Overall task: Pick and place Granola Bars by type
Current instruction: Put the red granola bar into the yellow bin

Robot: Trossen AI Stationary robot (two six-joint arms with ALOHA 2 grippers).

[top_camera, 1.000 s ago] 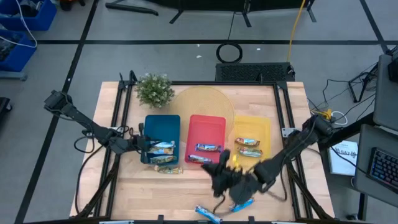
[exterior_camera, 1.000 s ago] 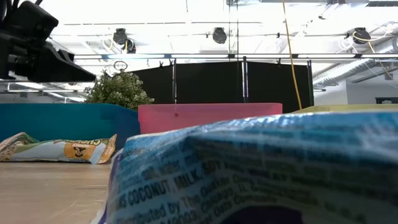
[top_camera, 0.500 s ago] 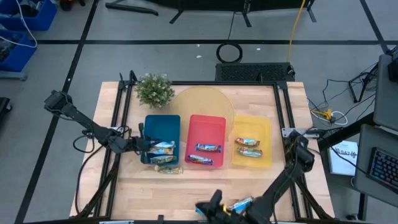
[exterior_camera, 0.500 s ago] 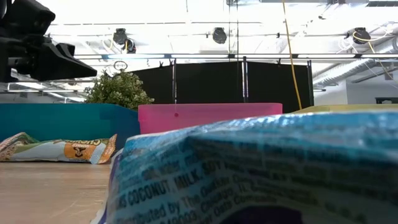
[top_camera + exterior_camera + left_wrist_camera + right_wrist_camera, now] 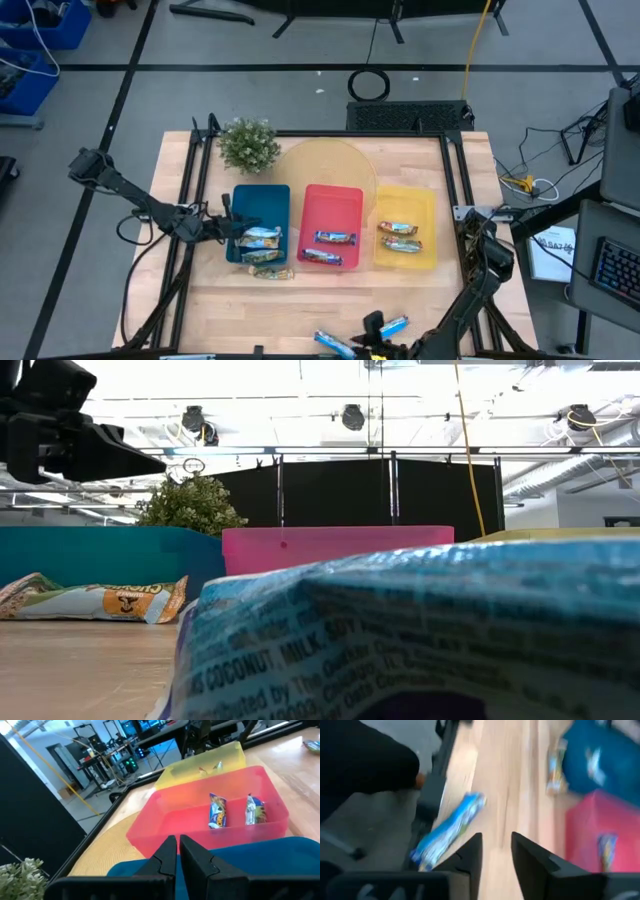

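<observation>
We see the left gripper (image 5: 228, 228) poised over the near-left edge of the blue tray (image 5: 262, 203), its two fingers (image 5: 165, 856) drawn together with only a sliver between them and nothing held. Just ahead of those fingertips lie three granola bars in the blue tray (image 5: 262, 238), and another tan-accented bar (image 5: 270, 271) rests on the wood right beside that tray's front wall. Past the left pincer, the red tray (image 5: 200, 812) holds two bars (image 5: 218, 811) side by side, and beyond it stands the yellow tray (image 5: 405, 212) with two more bars (image 5: 398, 236).

The right gripper (image 5: 375, 332) is well above the table's front edge, fingers (image 5: 530, 859) spread apart and empty. Just to one side of it lies a light blue bar (image 5: 394, 326), not touching the fingers; on the other side another light blue bar (image 5: 333, 343) lies near the table's edge. One blue wrapper (image 5: 420, 635) fills most of the low view.

Well behind the left pincer, a small potted plant (image 5: 247, 145) stands at the table's rear corner, beside a round pale mat (image 5: 325, 165) under the trays.
</observation>
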